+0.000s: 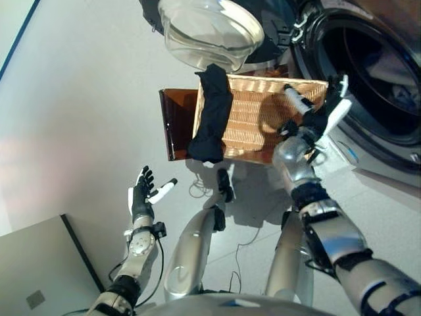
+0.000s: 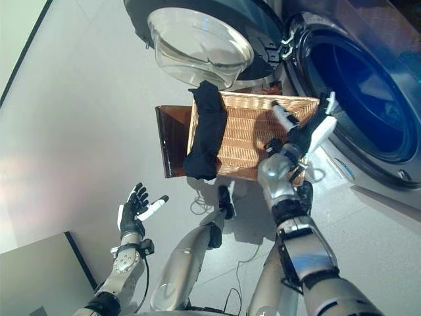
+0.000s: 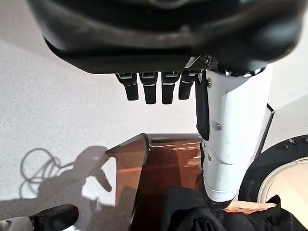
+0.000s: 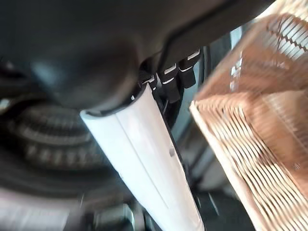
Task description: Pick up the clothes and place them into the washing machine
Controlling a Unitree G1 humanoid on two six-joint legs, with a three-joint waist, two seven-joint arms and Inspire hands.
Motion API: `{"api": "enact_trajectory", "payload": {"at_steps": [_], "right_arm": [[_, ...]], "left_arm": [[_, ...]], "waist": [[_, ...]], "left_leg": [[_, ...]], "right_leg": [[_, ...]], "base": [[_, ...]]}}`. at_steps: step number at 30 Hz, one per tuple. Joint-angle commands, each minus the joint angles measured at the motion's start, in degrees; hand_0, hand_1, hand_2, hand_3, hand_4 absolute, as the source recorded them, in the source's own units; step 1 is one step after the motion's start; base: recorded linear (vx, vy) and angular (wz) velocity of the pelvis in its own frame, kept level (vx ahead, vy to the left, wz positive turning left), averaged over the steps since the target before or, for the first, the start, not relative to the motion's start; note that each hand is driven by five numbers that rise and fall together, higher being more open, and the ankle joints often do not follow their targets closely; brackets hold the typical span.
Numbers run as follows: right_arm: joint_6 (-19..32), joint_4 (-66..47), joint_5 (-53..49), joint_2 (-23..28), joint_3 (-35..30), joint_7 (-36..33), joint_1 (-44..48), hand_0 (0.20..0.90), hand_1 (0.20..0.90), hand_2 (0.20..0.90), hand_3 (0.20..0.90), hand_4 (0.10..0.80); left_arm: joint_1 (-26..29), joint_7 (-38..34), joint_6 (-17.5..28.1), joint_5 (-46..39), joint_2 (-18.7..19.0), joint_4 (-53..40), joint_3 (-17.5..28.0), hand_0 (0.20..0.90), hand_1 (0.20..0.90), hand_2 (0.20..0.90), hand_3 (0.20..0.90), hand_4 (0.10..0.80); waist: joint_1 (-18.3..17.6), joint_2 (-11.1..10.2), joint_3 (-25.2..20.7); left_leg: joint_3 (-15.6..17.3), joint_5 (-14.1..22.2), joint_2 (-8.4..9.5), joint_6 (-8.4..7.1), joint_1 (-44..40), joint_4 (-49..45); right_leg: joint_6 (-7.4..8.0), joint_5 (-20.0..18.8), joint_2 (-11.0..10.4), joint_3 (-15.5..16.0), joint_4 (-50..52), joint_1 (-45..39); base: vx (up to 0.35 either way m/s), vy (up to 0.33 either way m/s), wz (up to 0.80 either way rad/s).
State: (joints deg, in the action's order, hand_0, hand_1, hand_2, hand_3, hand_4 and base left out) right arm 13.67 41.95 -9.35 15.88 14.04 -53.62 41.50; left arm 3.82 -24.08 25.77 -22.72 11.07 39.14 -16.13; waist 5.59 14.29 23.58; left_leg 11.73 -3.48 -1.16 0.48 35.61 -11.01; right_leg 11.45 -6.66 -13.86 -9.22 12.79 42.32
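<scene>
A black garment (image 1: 212,113) hangs over the left rim of a wicker basket (image 1: 256,112) that stands on a brown translucent table before the washing machine (image 1: 368,72). The machine's round glass door (image 1: 207,33) is swung open above the basket, and some cloth shows inside the drum (image 1: 395,79). My right hand (image 1: 316,118) is raised at the basket's right end beside the drum opening, fingers spread, holding nothing. My left hand (image 1: 141,194) hovers open over the bare floor, well short of the basket; the left wrist view shows the black garment (image 3: 202,216) past its straight fingers (image 3: 144,86).
The brown translucent table top lies flat under the basket's left side. A grey box or cabinet top (image 1: 39,270) sits at the lower left. Pale floor spreads out to the left of the basket.
</scene>
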Motion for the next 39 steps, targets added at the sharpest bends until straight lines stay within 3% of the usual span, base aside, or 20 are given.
{"api": "enact_trajectory", "payload": {"at_steps": [1,9,16,27,39], "right_arm": [[2.5,-8.1,7.9,0.5,3.1,2.6,-0.8,0.9,0.9,0.9,0.9,0.8],[2.4,-5.5,6.0,-3.2,7.0,5.9,1.5,0.9,0.9,0.9,0.9,0.8],[3.3,-0.8,1.3,-4.8,9.1,9.6,3.8,0.9,0.9,0.9,0.9,0.8],[5.0,12.5,-10.0,-5.0,8.7,15.5,10.8,0.9,0.9,0.9,0.9,0.8],[5.0,15.8,-14.3,-4.9,7.6,17.2,16.4,0.9,0.9,0.9,0.9,0.8]], "left_arm": [[-1.5,-3.9,4.3,1.7,2.6,1.1,3.9,0.9,0.9,0.9,0.9,0.8],[0.0,-4.4,4.6,0.8,2.9,1.2,3.7,0.9,0.9,0.9,0.9,0.8],[1.1,-5.1,3.7,3.2,4.4,1.0,2.8,0.9,0.9,0.9,0.9,0.8],[6.5,-7.6,1.8,4.8,4.8,13.6,3.7,0.9,0.9,0.9,0.9,0.8],[6.6,-6.9,4.4,0.6,5.4,5.9,3.6,0.9,0.9,0.9,0.9,0.8]], "waist": [[1.3,-0.6,-1.6],[2.4,-2.1,-0.8],[3.6,-1.9,0.2],[5.9,-1.1,1.6],[7.5,-1.1,4.5]], "left_leg": [[0.2,-1.7,-0.48,-3.49,2.0,2.2],[-1.0,-2.6,-0.31,-3.78,0.9,3.2],[-2.0,-4.0,0.22,-4.18,-0.1,5.4],[-3.8,-5.7,0.94,-4.37,0.2,8.0],[-5.0,-5.9,0.66,-4.33,2.9,7.1]], "right_leg": [[-4.98,6.3,2.1,0.2,4.2,-2.3],[-4.79,5.8,1.7,1.9,2.2,-5.0],[-4.38,4.8,0.9,3.4,-0.1,-7.0],[-3.98,3.7,-1.0,6.0,-2.3,-8.1],[-4.12,4.6,-1.2,7.2,-0.5,-6.5]], "base": [[0.009,-0.032,-0.02],[0.002,-0.011,0.06],[0.012,0.013,0.06],[0.02,0.034,0.13],[-0.004,0.003,0.07]]}}
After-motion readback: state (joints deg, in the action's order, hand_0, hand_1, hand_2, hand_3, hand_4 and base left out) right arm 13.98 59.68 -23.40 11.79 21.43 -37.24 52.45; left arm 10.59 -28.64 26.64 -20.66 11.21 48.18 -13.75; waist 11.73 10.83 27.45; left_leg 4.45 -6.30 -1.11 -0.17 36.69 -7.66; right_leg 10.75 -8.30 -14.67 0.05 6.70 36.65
